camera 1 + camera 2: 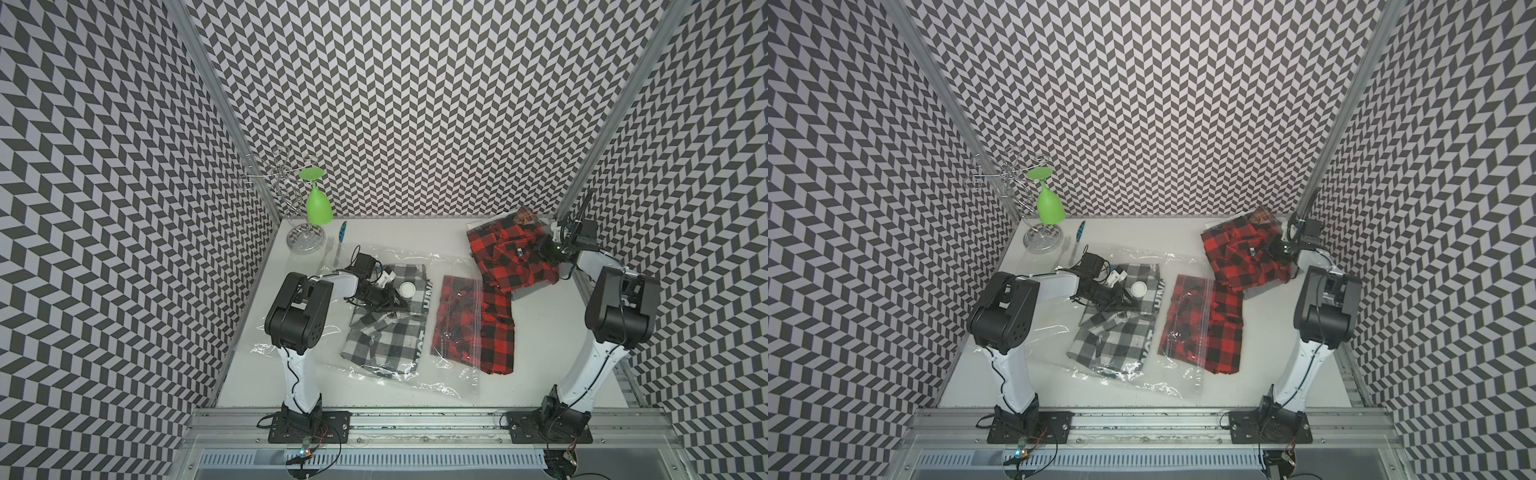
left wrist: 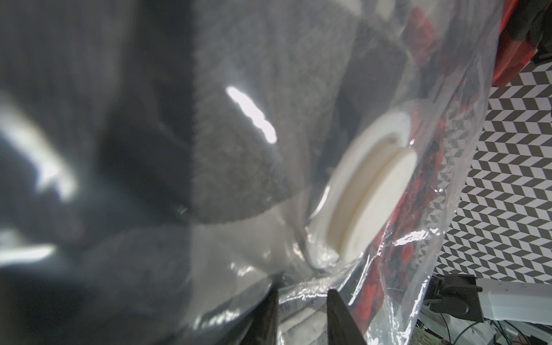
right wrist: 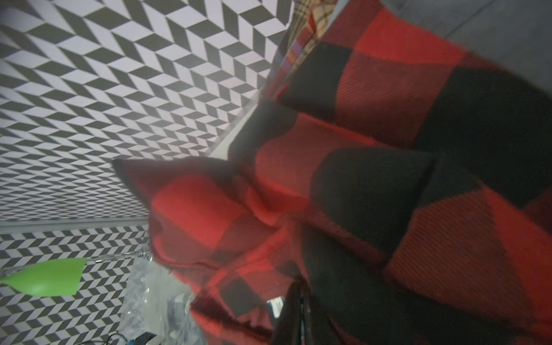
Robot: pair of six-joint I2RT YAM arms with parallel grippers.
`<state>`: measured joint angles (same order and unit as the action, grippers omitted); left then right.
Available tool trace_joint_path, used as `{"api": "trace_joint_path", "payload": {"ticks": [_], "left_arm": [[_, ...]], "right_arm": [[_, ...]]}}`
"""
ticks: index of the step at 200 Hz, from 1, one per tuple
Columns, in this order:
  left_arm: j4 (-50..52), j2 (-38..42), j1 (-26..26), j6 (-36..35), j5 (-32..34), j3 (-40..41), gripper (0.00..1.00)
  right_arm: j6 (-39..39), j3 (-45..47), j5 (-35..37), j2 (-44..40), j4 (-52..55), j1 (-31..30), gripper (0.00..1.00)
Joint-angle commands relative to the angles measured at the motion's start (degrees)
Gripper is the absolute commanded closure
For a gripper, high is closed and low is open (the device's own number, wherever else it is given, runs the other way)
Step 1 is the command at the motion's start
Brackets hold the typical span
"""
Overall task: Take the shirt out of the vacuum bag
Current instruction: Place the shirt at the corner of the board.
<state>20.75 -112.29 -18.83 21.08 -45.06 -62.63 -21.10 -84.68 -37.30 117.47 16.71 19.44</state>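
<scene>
Glare on blurred vacuum bag [image 2: 251, 119]

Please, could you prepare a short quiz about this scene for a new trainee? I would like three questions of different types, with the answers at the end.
1. True or false: the grey shirt lies inside the clear bag.
2. Which thing is the right gripper at? A the red shirt in the far corner; B the grey shirt; C the green glass.
3. Fill in: the left gripper is at the bag, next to its round white ____.
Key: 1 true; 2 A; 3 cap.
</scene>
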Motion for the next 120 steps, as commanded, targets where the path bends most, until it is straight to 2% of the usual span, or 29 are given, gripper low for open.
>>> {"api": "trace_joint_path", "payload": {"ticks": [1,16,36,84,120], "left_arm": [[6.0,-3.4,-0.7,0.3,12.4,4.5,0.68],[5.8,-3.4,-0.7,0.3,12.5,4.9,0.68],[5.8,-3.5,-0.6,0.3,12.5,4.8,0.68],[5.0,-3.6,-0.7,1.1,12.3,4.4,0.68],[4.8,-4.0,-0.8,1.2,11.9,4.0,0.68]], "right_arm": [[-1.7,-4.3,3.2,4.2,-1.0,2.0,0.93],[-3.2,-4.6,0.0,6.2,-2.2,2.8,0.91],[-1.7,-6.5,-1.5,7.5,2.5,2.8,0.89],[5.9,2.1,-1.5,0.2,10.2,2.5,0.77],[9.8,8.2,-4.5,-5.6,10.1,2.5,0.65]]}}
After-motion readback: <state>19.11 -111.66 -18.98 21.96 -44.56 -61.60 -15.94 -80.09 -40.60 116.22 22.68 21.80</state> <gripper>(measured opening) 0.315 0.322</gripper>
